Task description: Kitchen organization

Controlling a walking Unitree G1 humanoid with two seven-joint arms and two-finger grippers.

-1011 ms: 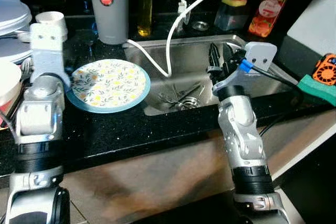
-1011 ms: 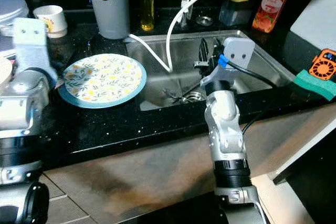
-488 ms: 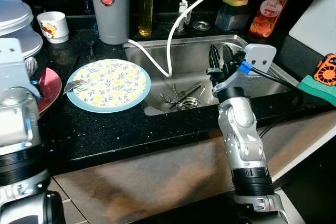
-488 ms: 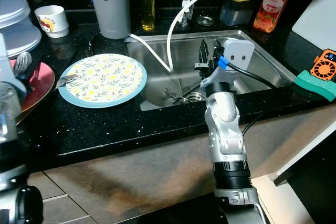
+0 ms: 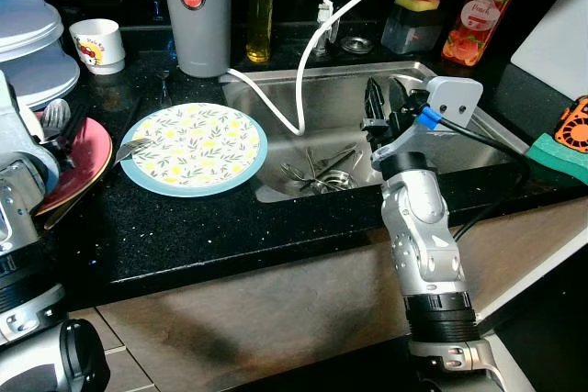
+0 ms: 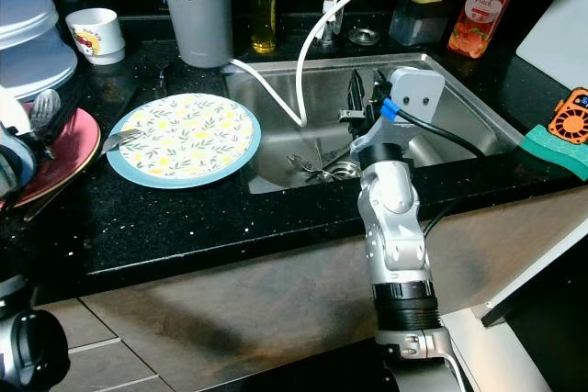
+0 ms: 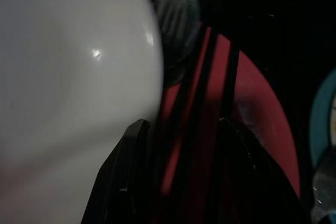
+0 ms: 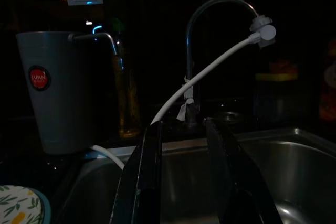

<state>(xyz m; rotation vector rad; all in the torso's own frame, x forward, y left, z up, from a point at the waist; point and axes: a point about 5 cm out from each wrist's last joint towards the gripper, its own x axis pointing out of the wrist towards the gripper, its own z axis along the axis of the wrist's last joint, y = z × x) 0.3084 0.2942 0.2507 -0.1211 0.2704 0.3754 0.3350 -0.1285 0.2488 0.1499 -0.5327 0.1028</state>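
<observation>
**Hazards, left to right: crockery, plate, sink**

1. Left gripper (image 7: 181, 129), far left of the counter. Its fingers are parted over the red plate (image 7: 257, 114), with dark utensils lying between them and a white bowl (image 7: 68, 93) touching one finger. Nothing is grasped. If you close here, you likely nudge the bowl or pinch only one utensil.
2. Floral plate (image 5: 195, 147), centre-left, just beside the sink (image 5: 478, 135) rim, with a fork (image 5: 134, 146) on its left edge. A sweep of either arm could push it in.
3. Right gripper (image 5: 387, 106), over the sink's right half, fingers released and empty. The cutlery (image 5: 317, 170) lies at the drain; the white hose (image 5: 303, 89) hangs to the left and could snag as you reach.
</observation>
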